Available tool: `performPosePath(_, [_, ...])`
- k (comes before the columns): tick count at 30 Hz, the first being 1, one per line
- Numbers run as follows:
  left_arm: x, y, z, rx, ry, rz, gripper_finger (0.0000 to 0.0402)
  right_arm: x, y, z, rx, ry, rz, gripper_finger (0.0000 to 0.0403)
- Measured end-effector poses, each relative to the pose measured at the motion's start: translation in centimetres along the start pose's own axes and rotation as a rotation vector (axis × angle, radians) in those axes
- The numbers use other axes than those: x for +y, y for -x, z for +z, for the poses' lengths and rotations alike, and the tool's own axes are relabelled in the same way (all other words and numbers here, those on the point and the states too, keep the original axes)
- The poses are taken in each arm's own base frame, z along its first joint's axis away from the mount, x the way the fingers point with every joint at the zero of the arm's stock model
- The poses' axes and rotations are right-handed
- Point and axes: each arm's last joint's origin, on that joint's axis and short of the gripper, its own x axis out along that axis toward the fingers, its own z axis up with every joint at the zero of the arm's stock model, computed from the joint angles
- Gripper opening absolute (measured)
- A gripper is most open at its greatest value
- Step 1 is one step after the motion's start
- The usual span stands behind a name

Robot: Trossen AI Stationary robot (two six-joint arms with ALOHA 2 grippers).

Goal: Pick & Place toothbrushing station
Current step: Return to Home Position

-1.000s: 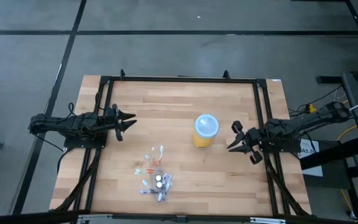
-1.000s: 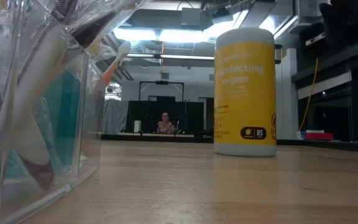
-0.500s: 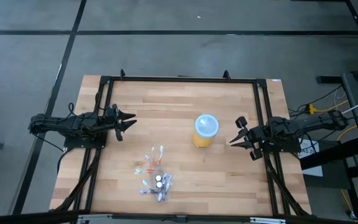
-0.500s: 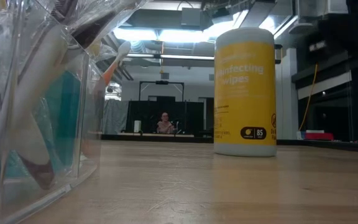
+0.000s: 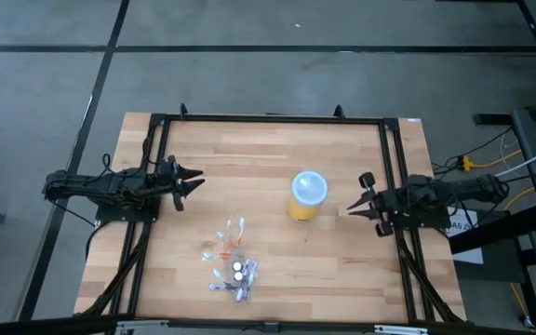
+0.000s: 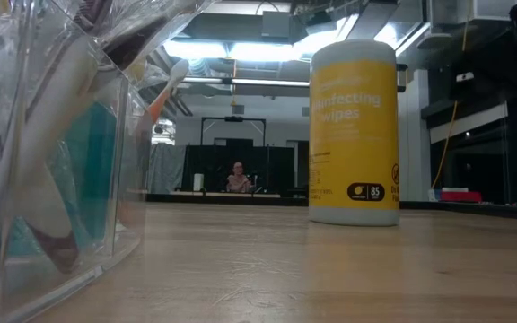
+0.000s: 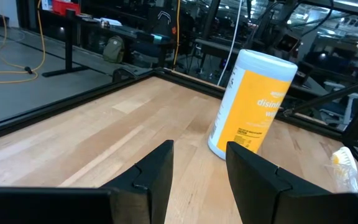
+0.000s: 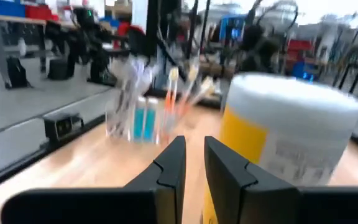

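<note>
Both holding nothing. Right gripper at the table's 3 o'clock, fingers barely apart; left gripper at 9, half open.

One yellow wipes canister, one clear organizer.

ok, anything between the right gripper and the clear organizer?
Partly. The yellow wipes canister stands close ahead of the right gripper, at the edge of the straight line to the clear organizer. Otherwise only bare table lies between them.
</note>
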Motion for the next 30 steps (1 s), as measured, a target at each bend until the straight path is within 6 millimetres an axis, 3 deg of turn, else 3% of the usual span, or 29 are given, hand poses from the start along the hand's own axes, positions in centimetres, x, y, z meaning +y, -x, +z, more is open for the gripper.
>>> performPosePath(12, [0.0,0.0,0.0,0.0,0.0,0.0,0.0143,-2.0,0.6,-0.1,0.017,0.002,-0.298,0.0061])
performPosePath(20, [0.0,0.0,0.0,0.0,0.0,0.0,0.0143,-1.6,0.5,0.0,0.0,-0.032,-0.221,0.0061])
performPosePath(30, [0.0,0.0,0.0,0.0,0.0,0.0,0.0143,-1.8,0.5,0.0,0.002,-0.03,-0.245,0.0061])
